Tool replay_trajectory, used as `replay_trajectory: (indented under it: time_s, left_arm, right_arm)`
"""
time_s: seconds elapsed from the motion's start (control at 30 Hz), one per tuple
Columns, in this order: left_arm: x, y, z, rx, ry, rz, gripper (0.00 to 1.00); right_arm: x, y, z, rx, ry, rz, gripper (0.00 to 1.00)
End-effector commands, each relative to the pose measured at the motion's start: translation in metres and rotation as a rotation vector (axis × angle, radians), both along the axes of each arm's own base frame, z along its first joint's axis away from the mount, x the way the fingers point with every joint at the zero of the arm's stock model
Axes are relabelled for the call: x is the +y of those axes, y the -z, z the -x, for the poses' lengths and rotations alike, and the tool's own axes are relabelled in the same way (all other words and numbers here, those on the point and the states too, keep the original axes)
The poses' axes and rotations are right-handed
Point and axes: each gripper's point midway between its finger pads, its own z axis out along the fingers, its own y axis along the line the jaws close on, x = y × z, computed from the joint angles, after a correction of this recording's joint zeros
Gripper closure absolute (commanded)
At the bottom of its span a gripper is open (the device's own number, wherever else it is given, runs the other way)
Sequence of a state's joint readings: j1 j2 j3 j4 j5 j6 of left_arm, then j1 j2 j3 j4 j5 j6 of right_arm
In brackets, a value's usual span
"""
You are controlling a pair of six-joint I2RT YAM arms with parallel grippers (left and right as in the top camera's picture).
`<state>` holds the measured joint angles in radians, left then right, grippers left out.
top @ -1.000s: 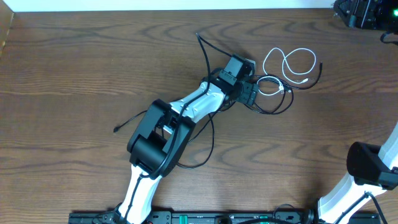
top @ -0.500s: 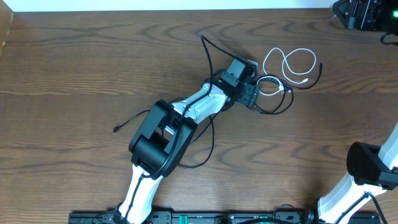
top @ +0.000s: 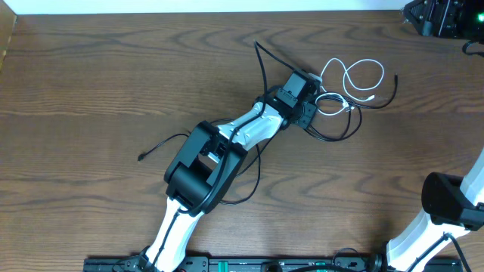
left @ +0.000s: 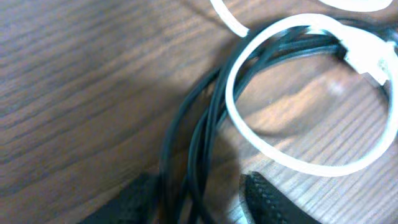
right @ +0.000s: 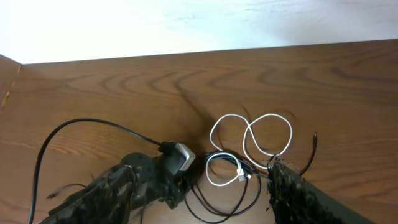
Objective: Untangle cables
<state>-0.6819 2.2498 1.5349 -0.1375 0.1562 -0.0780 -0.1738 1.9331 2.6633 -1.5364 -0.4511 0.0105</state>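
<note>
Cables inside left end effector

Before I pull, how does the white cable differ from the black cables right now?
Colour: the white cable is pale, the black cables dark. Layout: the white cable spreads in open loops; the black cables bunch in a tighter coil with loose tails. Count: one white cable, several black strands. Shared: both lie on the table, and one white loop crosses the black bundle.

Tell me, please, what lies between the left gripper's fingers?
Black cables run between the left gripper's fingers, with the white cable's loop just beyond; the left wrist view shows this.
</note>
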Motion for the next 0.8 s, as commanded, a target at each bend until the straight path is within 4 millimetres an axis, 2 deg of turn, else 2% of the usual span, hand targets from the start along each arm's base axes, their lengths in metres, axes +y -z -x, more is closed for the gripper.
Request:
replay_trajectory:
  time_s: [0.0, 0.07, 0.1, 0.13, 0.23, 0.3, 0.33, 0.37, 0.47, 0.67, 0.77]
  left_arm:
    - [0.033, 0.066, 0.021, 0.1, -0.042, -0.167, 0.7]
    - [0.04, 0.067, 0.02, 0.092, -0.061, -0.204, 0.77]
    - [0.047, 0.069, 0.021, 0.096, -0.071, -0.232, 0.88]
    - [0.049, 0.07, 0.023, 0.101, -0.074, -0.246, 0.92]
    - [0.055, 0.066, 0.024, 0.112, -0.08, -0.257, 0.92]
    - [0.059, 0.045, 0.018, 0.1, -0.096, -0.244, 0.92]
    - [0.062, 0.033, 0.015, 0.092, -0.105, -0.235, 0.93]
    - [0.068, 0.007, 0.009, 0.071, -0.123, -0.214, 0.93]
    - [0.074, -0.044, 0.005, 0.04, -0.135, -0.149, 0.93]
    - [0.072, -0.148, 0.017, -0.006, -0.075, 0.081, 0.93]
    - [0.074, -0.187, 0.024, -0.045, -0.053, 0.154, 0.93]
  right_arm:
    - [-0.006, 0.004, -0.002, 0.004, 0.006, 0.016, 0.34]
    - [-0.006, 0.004, -0.003, 0.004, 0.006, 0.016, 0.34]
    - [-0.007, 0.004, -0.003, 0.004, 0.009, 0.018, 0.34]
    - [-0.007, 0.004, -0.003, 0.005, 0.011, 0.021, 0.34]
    - [-0.008, 0.004, -0.003, 0.006, 0.011, 0.021, 0.33]
    - [-0.007, 0.007, -0.005, 0.012, 0.009, 0.019, 0.32]
    - [-0.006, 0.009, -0.006, 0.018, 0.007, 0.018, 0.32]
    - [-0.003, 0.013, -0.009, 0.029, -0.003, 0.012, 0.32]
    - [0.007, 0.024, -0.015, 0.055, -0.037, -0.009, 0.33]
    - [0.036, 0.045, -0.026, 0.098, -0.137, -0.023, 0.32]
    - [0.051, 0.053, -0.03, 0.108, -0.192, -0.015, 0.32]
